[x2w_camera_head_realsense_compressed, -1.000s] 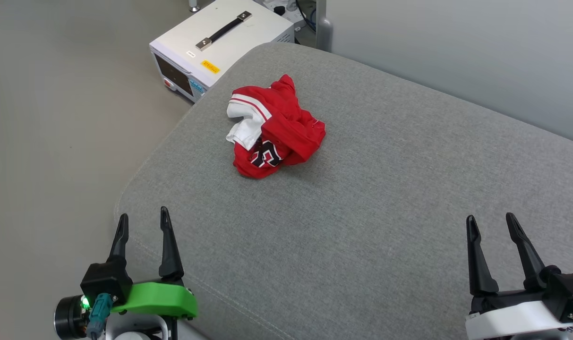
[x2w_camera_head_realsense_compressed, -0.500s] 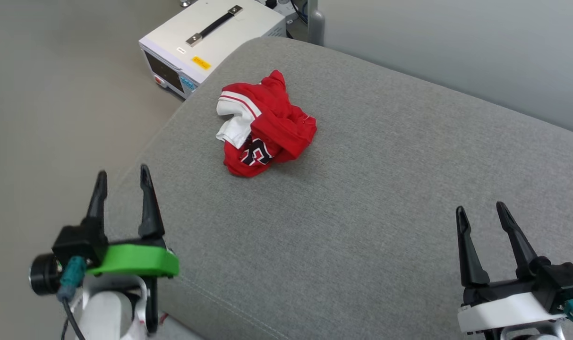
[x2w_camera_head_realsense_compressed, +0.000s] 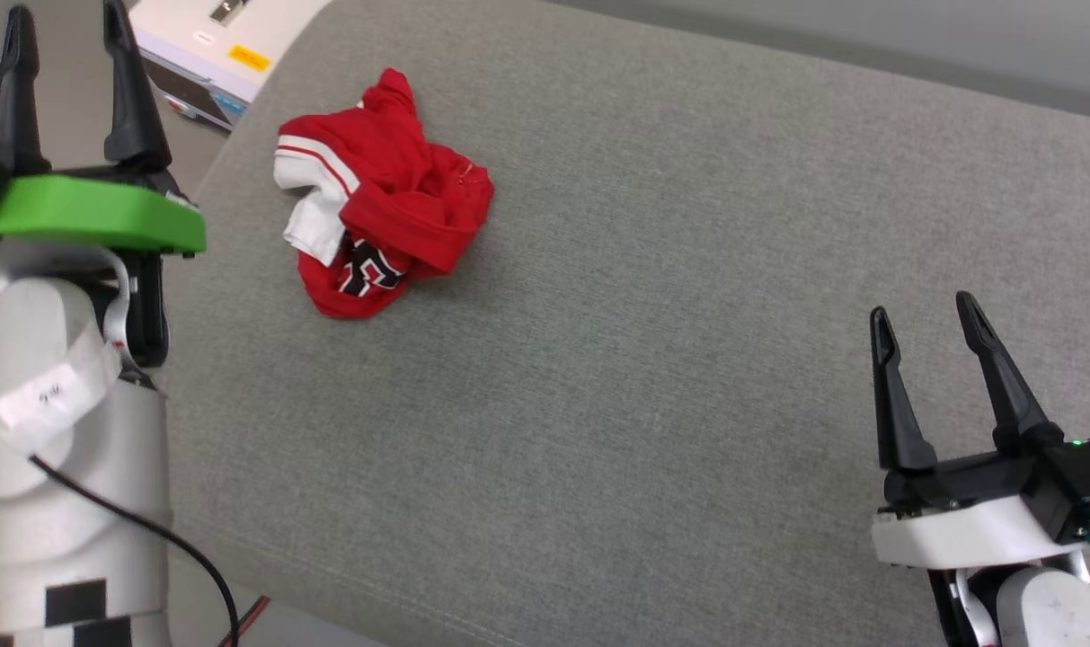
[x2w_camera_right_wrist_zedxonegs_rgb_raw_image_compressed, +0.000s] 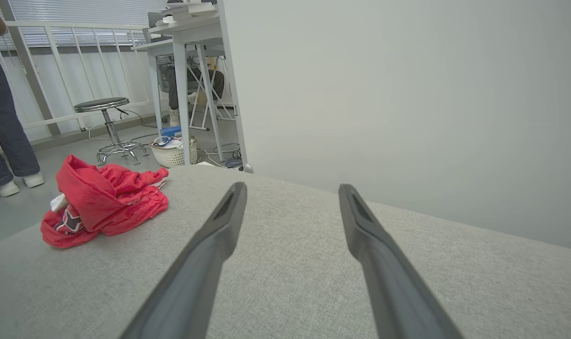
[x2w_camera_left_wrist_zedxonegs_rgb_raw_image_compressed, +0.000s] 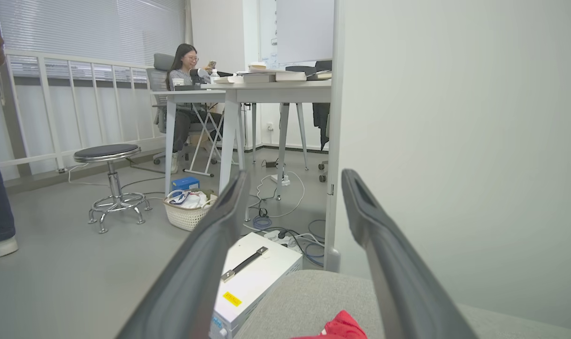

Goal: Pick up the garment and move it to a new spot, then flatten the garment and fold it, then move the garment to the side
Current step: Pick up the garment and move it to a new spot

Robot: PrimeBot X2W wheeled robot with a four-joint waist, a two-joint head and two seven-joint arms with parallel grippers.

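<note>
Currently the left gripper (x2w_camera_head_realsense_compressed: 66,27) stands with its fingers spread wide and nothing between them. It is raised at the upper left of the head view, by the left edge of the grey cushion (x2w_camera_head_realsense_compressed: 643,377). A white equipment case (x2w_camera_head_realsense_compressed: 205,56) sits on the floor beyond it. The right gripper (x2w_camera_head_realsense_compressed: 922,305) is likewise spread and empty, low over the near right part of the cushion and well apart from the work.

The garment (x2w_camera_head_realsense_compressed: 378,202) lies in a crumpled heap near the far left corner of the cushion. Its red body is bunched over a white sleeve, and part of the dark-and-white print shows at the near side. Neither gripper touches it; the left one is the nearer.

Progress: no step is complete. The garment is not yet picked up, so the move to a new spot, the flattening, the fold and the final move aside all remain. The stage in hand appears to be the approach for the first pick.

Change from one second earlier: the head camera has swung, so the garment's drift toward the picture's left is not its own motion, and the heap is unaltered. The left arm has risen and reached forward, from the cushion's near edge to level with the garment. The right gripper has kept its station.
</note>
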